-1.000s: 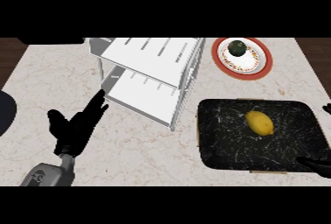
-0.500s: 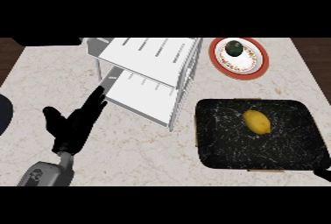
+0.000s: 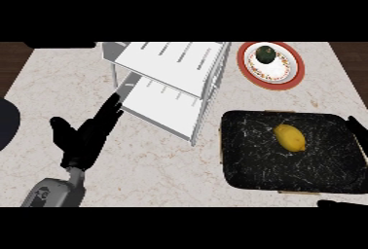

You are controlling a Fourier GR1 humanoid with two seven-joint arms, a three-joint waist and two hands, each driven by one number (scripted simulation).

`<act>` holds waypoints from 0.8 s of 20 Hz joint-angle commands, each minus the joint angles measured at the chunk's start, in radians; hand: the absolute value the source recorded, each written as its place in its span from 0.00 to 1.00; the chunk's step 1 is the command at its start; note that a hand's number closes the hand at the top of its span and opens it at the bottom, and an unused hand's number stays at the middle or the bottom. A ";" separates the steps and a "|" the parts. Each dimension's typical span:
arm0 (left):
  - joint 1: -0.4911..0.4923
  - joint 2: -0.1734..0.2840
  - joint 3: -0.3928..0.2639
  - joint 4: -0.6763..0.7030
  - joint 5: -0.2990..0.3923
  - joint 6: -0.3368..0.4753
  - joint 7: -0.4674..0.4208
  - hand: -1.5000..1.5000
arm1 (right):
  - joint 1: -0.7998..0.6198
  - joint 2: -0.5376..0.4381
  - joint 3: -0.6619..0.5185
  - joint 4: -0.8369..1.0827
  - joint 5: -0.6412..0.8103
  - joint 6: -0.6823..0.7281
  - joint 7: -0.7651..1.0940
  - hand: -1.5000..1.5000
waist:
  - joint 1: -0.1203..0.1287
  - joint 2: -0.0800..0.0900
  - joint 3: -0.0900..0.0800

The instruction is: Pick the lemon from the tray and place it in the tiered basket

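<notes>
A yellow lemon (image 3: 289, 137) lies near the middle of the black marbled tray (image 3: 251, 165), on the counter's right side. The white two-tier basket (image 3: 173, 82) stands at the upper middle, left of the tray. My left hand (image 3: 84, 138) is open, fingers straight and pointing up-right at the basket's lower left corner. Of my right hand (image 3: 357, 129), only dark bits show at the view's right edge beside the tray and at the lower right corner. It does not touch the lemon.
A red-rimmed plate (image 3: 279, 72) holding a dark green fruit (image 3: 266, 54) sits at the back right, behind the tray. A dark round object (image 3: 6, 124) pokes in at the left edge. Bare marble counter lies in front of the basket.
My right hand slipped almost out of view, then came back at the right edge beside the tray. The left hand and the lemon have barely moved.
</notes>
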 commanded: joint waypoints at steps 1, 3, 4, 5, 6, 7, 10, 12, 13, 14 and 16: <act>-0.018 -0.022 0.001 0.039 -0.012 -0.021 -0.017 0.50 | -0.014 0.057 0.127 -0.098 0.206 -0.008 0.230 0.00 | 0.005 0.003 0.001; -0.019 -0.053 -0.021 0.025 -0.040 0.018 -0.016 0.50 | -0.071 0.113 0.215 -0.095 0.317 0.001 0.364 0.00 | 0.013 0.003 0.001; -0.037 -0.021 0.017 0.041 -0.017 -0.027 -0.032 0.50 | -0.133 0.120 0.215 -0.020 0.337 0.033 0.391 0.00 | 0.018 0.005 0.001; -0.056 -0.070 -0.015 0.021 -0.053 0.028 0.027 0.50 | -0.088 0.090 0.145 -0.022 0.280 0.072 0.326 0.00 | 0.005 0.002 0.003; -0.014 -0.009 0.033 0.056 -0.014 -0.061 -0.036 0.50 | -0.131 0.111 0.189 -0.018 0.334 0.093 0.396 0.00 | 0.011 0.003 0.002; -0.076 -0.034 0.037 0.040 -0.009 -0.024 0.047 0.50 | -0.106 0.148 0.225 0.026 0.383 0.059 0.370 0.00 | 0.007 0.003 0.003; -0.043 -0.083 0.017 -0.004 -0.073 0.003 0.046 0.50 | -0.093 0.199 0.181 0.090 0.362 0.057 0.264 0.00 | 0.004 0.002 0.003; 0.001 -0.053 0.048 -0.033 -0.050 -0.042 0.040 0.50 | -0.169 0.222 0.207 0.040 0.392 0.167 0.403 0.00 | 0.008 0.002 0.003; -0.025 -0.069 0.071 0.074 -0.064 -0.068 -0.042 0.50 | -0.066 0.203 0.176 0.053 0.364 0.123 0.296 0.00 | 0.002 0.002 0.003; -0.020 -0.090 0.044 0.053 -0.074 -0.047 -0.015 0.50 | -0.113 0.265 0.230 0.167 0.445 0.059 0.284 0.00 | 0.006 0.002 0.003; -0.011 -0.071 0.071 0.026 -0.080 -0.056 -0.004 0.50 | -0.128 0.252 0.191 0.200 0.434 0.103 0.279 0.00 | 0.007 0.002 0.003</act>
